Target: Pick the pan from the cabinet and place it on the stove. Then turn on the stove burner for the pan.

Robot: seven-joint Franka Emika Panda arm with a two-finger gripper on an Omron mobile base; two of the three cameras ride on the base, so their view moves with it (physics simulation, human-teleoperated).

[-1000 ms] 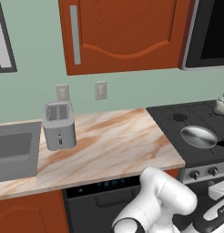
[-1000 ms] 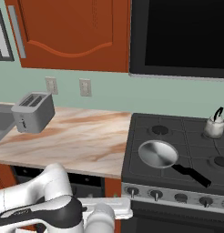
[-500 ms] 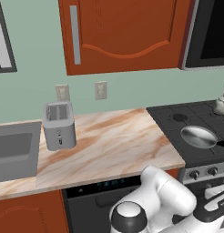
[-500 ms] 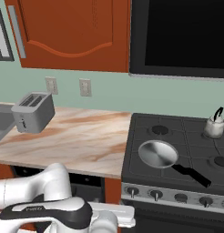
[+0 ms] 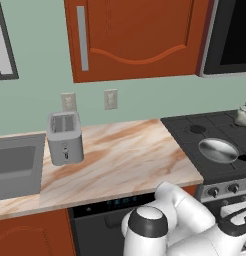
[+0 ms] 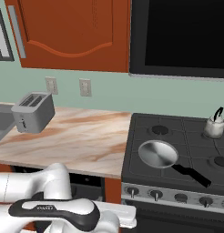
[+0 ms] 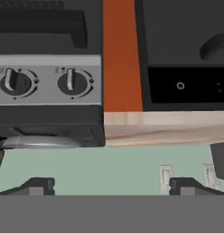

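Up on the green wall: cabinet (image 5: 140, 37), red-brown, doors closed, a long silver bar handle (image 5: 83, 39) near the left edge of one door. Beside it to the right, a black panel (image 6: 180, 36) above the stove (image 6: 177, 150).

Below: marbled surface (image 5: 120, 160) running from a grey sink (image 5: 15, 170) on the left to the black stove on the right. Standing on the surface near the sink, against the wall, a silver toaster (image 5: 65, 138). Behind it on the wall, two pale outlets (image 5: 110, 99).

On the stove: pan (image 6: 158, 154), silver-grey and round, resting on the front left grate with its dark handle (image 6: 191, 174) pointing toward the front right. Well apart from it at the back right, a small white kettle (image 6: 213, 128). Along the stove's front edge, a row of knobs (image 6: 155, 195).

Low in front of the stove and surface, the white arm (image 5: 185, 225), folded down below the edge of the surface.

In the hand view, turned upside down: two stove knobs (image 7: 73, 83) close ahead, the pan's rim beyond them, a strip of red-brown wood beside the stove. Fingers (image 7: 35, 186) spread wide at the bottom, one tip at each side, nothing between them.
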